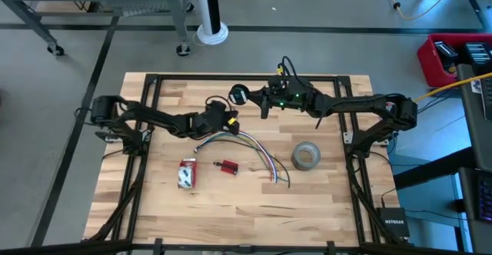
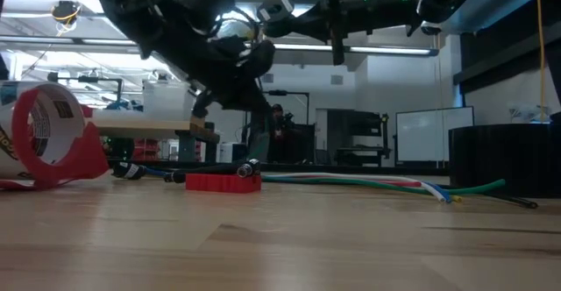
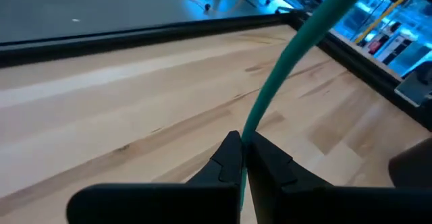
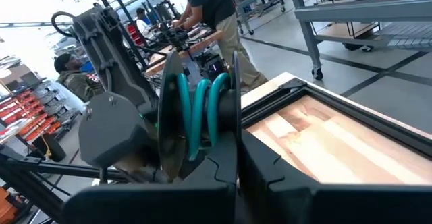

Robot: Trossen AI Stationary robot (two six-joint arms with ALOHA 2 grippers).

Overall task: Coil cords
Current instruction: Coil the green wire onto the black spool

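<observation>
Butcher-block table (image 1: pixel 246 209) inside a black frame, grey shop floor all round; benches, shelving and people at work in the room behind.

Teal cord (image 3: pixel 297 45): one stretch runs taut up out of the left gripper (image 3: pixel 241 150), fingers closed tight on it, strand pinched right at the tips. Same cord shows in the right wrist view as three turns (image 4: pixel 199 109) wound side by side around a dark spool-like part sitting just ahead of the right gripper (image 4: pixel 226 160); those fingers are pressed together at the base of the turns, apparently clamped on the spool's rim there. From above, the small dark round bundle (image 1: pixel 238 95) sits at the right gripper's tip (image 1: pixel 247 96), toward the back of the table near centre.

Left gripper (image 1: pixel 227 119) just in front of that bundle, arm reaching in from the left edge. Both held up off the wood in the low view.

Loose on the table below them: fan of coloured wires (image 1: pixel 257 151) (white, green, red, purple) spreading toward the front right. Small red block (image 1: pixel 227 166) beside them, lying flat. Red-and-white tape dispenser (image 1: pixel 187 173) further left. Grey tape roll (image 1: pixel 306 156) to the right, flat, well apart from the wires.
</observation>
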